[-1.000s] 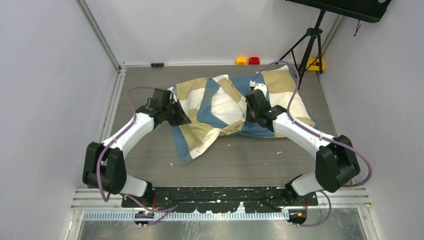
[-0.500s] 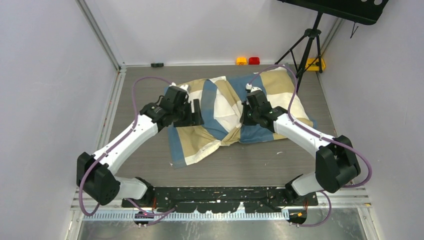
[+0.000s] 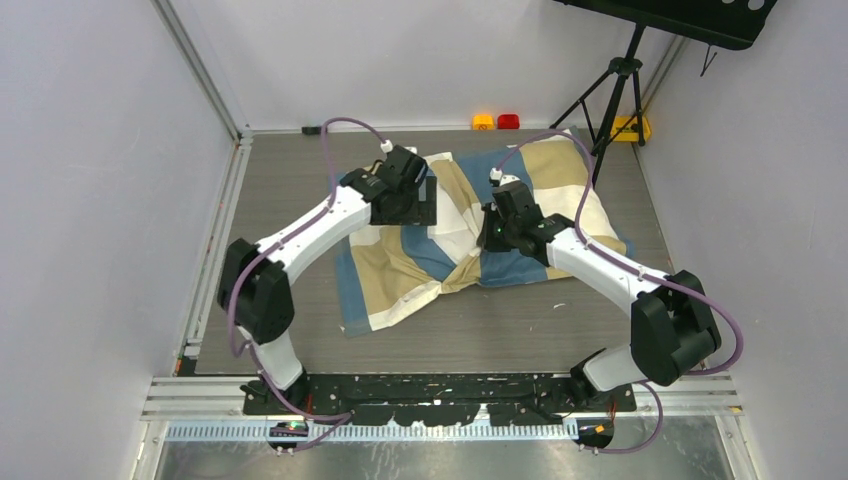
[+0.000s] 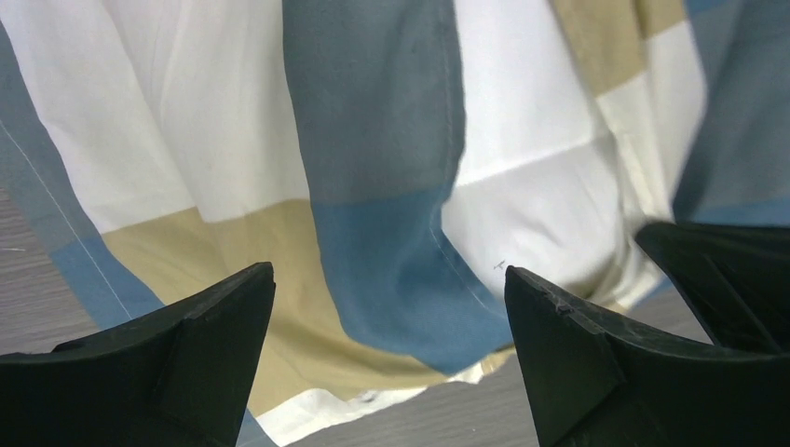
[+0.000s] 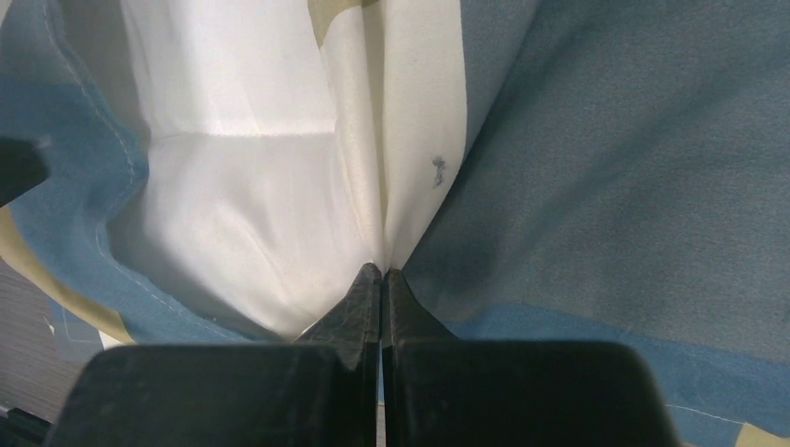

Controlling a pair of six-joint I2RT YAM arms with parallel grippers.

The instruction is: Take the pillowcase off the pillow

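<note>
A: What is the right gripper (image 5: 382, 279) doing?
B: Its jaws are pressing together on a white fold of the pillowcase (image 5: 578, 168), and the fold is rising straight from the tips.
A: And around it?
B: Blue cloth is spreading to the right. A small dark mark (image 5: 436, 169) is showing on the white, and the desk (image 5: 20, 321) is peeking in at the lower left.
</note>
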